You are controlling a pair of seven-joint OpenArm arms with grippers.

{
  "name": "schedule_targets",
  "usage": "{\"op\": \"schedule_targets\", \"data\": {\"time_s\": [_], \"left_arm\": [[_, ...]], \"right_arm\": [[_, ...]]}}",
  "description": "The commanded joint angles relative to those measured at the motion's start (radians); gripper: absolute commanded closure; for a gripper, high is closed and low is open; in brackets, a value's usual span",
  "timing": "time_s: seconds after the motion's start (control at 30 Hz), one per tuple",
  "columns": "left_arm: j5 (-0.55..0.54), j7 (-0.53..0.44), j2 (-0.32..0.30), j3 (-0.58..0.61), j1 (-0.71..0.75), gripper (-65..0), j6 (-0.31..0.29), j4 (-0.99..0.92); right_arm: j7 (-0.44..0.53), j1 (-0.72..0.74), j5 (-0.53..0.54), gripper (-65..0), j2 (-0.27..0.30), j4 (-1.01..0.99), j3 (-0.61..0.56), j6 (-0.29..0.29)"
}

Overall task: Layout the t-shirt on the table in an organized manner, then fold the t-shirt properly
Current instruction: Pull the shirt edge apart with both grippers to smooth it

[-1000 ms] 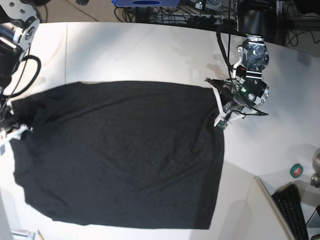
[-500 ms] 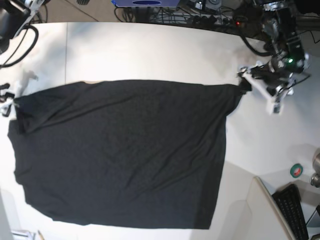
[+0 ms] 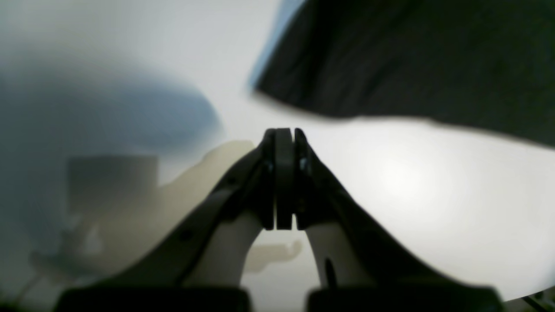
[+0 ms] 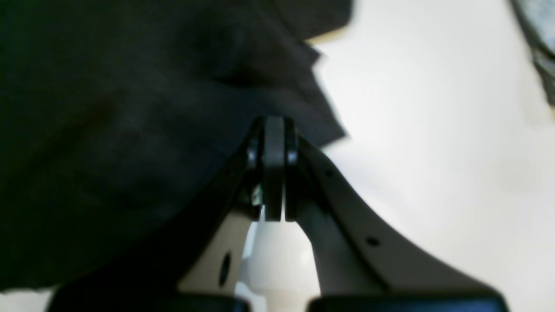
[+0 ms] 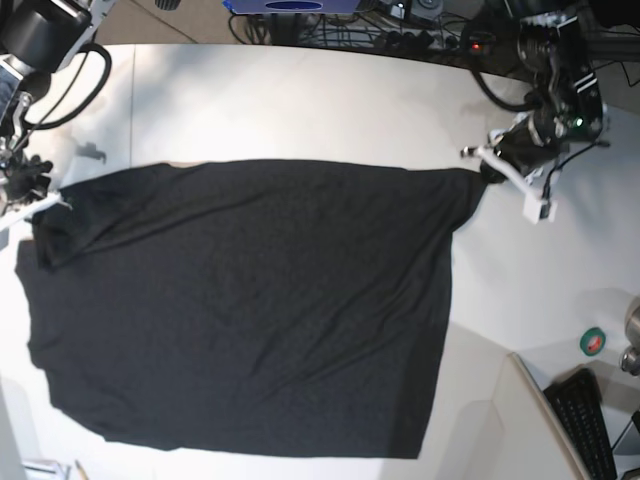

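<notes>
**A:** Where does the t-shirt (image 5: pixel 250 300) lie against the grippers?

**B:** It is spread flat and plain side up across the middle of the table (image 5: pixel 300 100), reaching toward the near edge. Its far right corner ends just beside the left gripper (image 5: pixel 487 172), and its far left corner sits by the right gripper (image 5: pixel 45 200) at the table's left edge.

**A:** And the fingers?

**B:** In the left wrist view the left gripper's fingers (image 3: pixel 284 182) are pressed flat together with nothing between them; the black cloth (image 3: pixel 412 56) lies apart, beyond the tips, with bare white surface in between. In the right wrist view the right gripper (image 4: pixel 273 169) is also clenched. Cloth (image 4: pixel 151 130) lies around and behind its tips, but I cannot tell whether any is pinched.

**A:** The surface and the room?

**B:** White and smooth, with a thin seam near the left end. Cables and a blue object (image 5: pixel 290 6) crowd the far edge. Near the right corner sit a green tape roll (image 5: pixel 593 342) and a black keyboard (image 5: pixel 585 420).
</notes>
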Motion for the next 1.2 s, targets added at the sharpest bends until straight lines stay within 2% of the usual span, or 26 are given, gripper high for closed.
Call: {"op": "schedule_targets", "data": {"time_s": [0.0,0.17,0.27,0.4,0.5,0.87,1.0,1.17], "left_arm": [[-0.009,-0.016,-0.012,0.010,-0.030,0.0,0.000,-0.013],[0.000,-0.016,-0.012,0.028,-0.133,0.0,0.002,-0.149],[0.073,-0.019,-0.009,0.030,-0.153,0.0,0.002,-0.203],[0.180,-0.074,0.021,0.030,-0.124,0.0,0.002,-0.207],[0.203,-0.074,0.021,0.030,-0.070,0.0,0.000,-0.177],[0.203,-0.076,0.026,0.017,0.085,0.0,0.000,0.046],[0.201,-0.074,0.043,0.005,0.108,0.0,0.000,0.129],[0.201,-0.074,0.087,-0.073,0.151,0.0,0.000,0.201]], "right_arm": [[0.024,0.021,0.005,0.0,0.022,0.016,-0.002,0.001],[0.026,0.093,0.002,0.0,0.062,-0.149,-0.050,0.001],[0.026,0.131,0.002,0.0,0.092,-0.276,-0.047,-0.002],[0.026,0.103,0.002,0.0,0.102,-0.310,-0.047,-0.004],[0.023,0.039,0.002,0.0,0.097,-0.250,-0.047,-0.004],[0.020,-0.111,0.004,0.0,-0.006,0.029,-0.045,-0.004],[0.018,-0.141,0.002,0.0,-0.015,0.129,-0.045,-0.004],[-0.013,-0.177,0.002,0.0,-0.017,0.223,-0.018,-0.004]]}}
